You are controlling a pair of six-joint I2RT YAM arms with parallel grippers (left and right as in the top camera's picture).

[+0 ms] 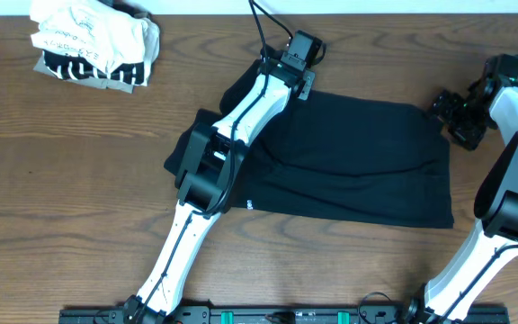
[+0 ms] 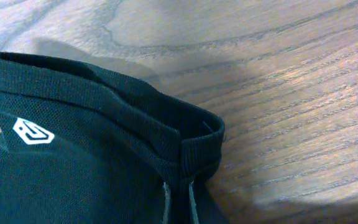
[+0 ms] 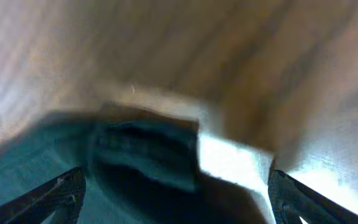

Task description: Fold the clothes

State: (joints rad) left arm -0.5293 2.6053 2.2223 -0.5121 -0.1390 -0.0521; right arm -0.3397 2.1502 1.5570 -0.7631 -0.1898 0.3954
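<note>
The black shirt [image 1: 358,162] lies spread flat on the wooden table, right of centre, with a tiny white mark near its lower left edge. My left gripper [image 1: 302,88] is at the shirt's far left corner. In the left wrist view it [image 2: 179,202] is shut on a doubled ribbed hem of the shirt [image 2: 92,162], next to a white logo [image 2: 33,131]. My right gripper [image 1: 445,110] is at the shirt's far right corner. In the blurred right wrist view its fingers [image 3: 179,196] are wide apart over dark fabric [image 3: 142,155].
A white folded bundle with black lettering [image 1: 93,45] sits at the far left corner of the table. Bare wood [image 1: 61,198] lies left of the shirt. The arm bases stand along the front edge.
</note>
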